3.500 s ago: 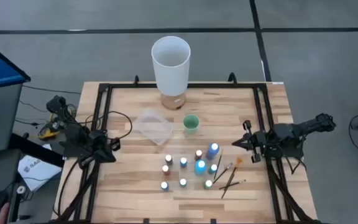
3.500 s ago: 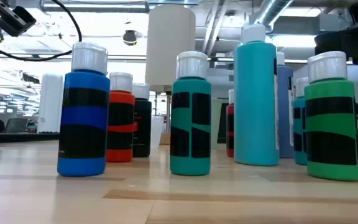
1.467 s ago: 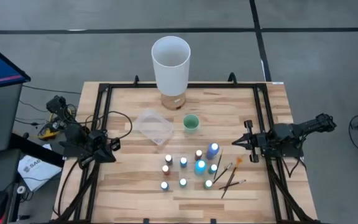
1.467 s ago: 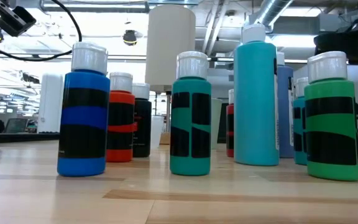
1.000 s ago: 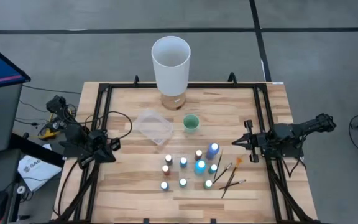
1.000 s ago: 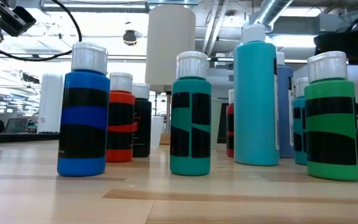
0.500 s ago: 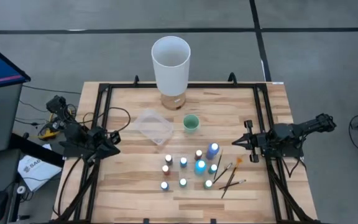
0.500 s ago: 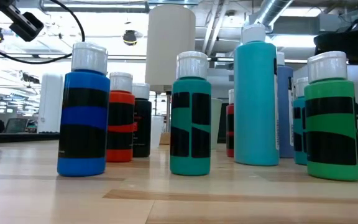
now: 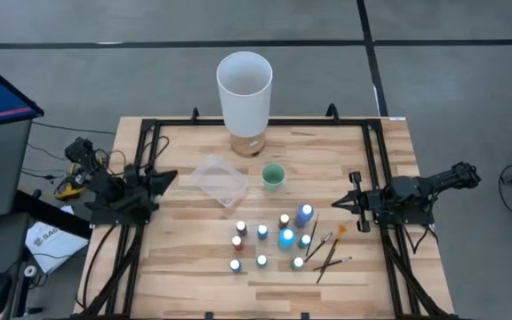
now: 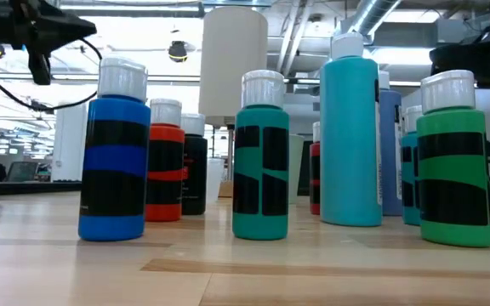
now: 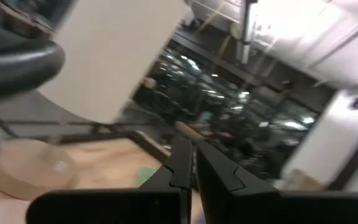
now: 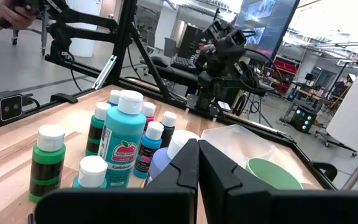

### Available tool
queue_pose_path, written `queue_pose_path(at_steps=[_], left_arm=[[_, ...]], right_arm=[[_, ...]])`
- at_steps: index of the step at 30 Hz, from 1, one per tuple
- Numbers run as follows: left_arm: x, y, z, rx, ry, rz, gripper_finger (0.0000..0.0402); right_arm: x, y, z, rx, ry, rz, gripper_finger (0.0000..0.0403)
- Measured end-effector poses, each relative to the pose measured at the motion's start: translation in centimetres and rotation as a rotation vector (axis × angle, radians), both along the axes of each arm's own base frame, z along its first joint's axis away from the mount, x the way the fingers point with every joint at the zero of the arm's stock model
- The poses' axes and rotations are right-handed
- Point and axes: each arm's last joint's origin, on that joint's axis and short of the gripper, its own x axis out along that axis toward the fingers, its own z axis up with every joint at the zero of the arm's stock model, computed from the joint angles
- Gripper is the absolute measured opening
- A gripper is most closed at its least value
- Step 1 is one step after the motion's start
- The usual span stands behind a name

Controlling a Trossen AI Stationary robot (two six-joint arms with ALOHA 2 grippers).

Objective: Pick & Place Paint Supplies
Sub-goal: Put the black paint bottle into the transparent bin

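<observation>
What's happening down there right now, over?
Left gripper shut, empty, at table's left edge. Right gripper shut, empty, right of the paint bottles. Bottles and brushes untouched on the table. Clear tray sits between left gripper and bottles.

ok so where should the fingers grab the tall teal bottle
Take the tall teal bottle around its straight body just under the white cap, coming down from above. It stands upright and taller than the bottles crowded around it, so only its upper part looks clear for fingers.

Brushes (image 9: pixel 327 252) right of paint bottles (image 9: pixel 274 240)
</observation>
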Motion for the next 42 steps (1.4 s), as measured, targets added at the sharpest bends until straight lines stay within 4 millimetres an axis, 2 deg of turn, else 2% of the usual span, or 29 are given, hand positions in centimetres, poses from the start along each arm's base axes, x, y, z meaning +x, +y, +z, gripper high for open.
queue_pose_path(at_steps=[4, 7, 14, 20, 23, 28, 31, 36, 42], left_arm=[[0.2, 0.5, 0.1, 0.028, 0.000, 0.055, 0.0008], [0.4, 0.5, 0.5, 0.075, -0.039, 0.007, 0.0008], [1.1, 0.0, 3.6, 0.220, -0.042, -0.067, 0.0008], [3.5, -1.6, 5.7, 0.389, 0.105, -0.042, 0.0010], [5.0, -2.6, 6.1, 0.484, 0.173, -0.057, 0.0026], [7.8, -4.0, 4.7, 0.611, 0.326, -0.064, 0.0083], [9.3, -4.0, 3.3, 0.610, 0.400, -0.048, 0.0126], [11.5, -2.7, 1.3, 0.527, 0.475, -0.005, 0.0191], [13.5, -0.3, 0.1, 0.367, 0.447, -0.178, 0.0211]], right_arm=[[0.0, 0.0, 0.0, 0.000, 0.000, 0.000, 0.0000], [0.0, 0.0, 0.0, 0.000, 0.000, 0.000, 0.0000], [0.0, 0.0, 0.0, 0.000, 0.000, 0.000, 0.0000], [0.0, 0.0, 0.0, 0.000, 0.000, -0.001, 0.0000], [0.0, 0.0, 0.0, 0.000, 0.000, 0.000, 0.0000], [0.0, 0.0, 0.0, 0.000, 0.000, 0.000, 0.0000], [0.0, 0.0, 0.0, 0.000, 0.000, 0.000, 0.0000], [0.0, 0.0, 0.0, 0.000, 0.000, -0.001, 0.0000], [0.0, 0.0, 0.0, 0.000, 0.000, 0.000, 0.0000]])
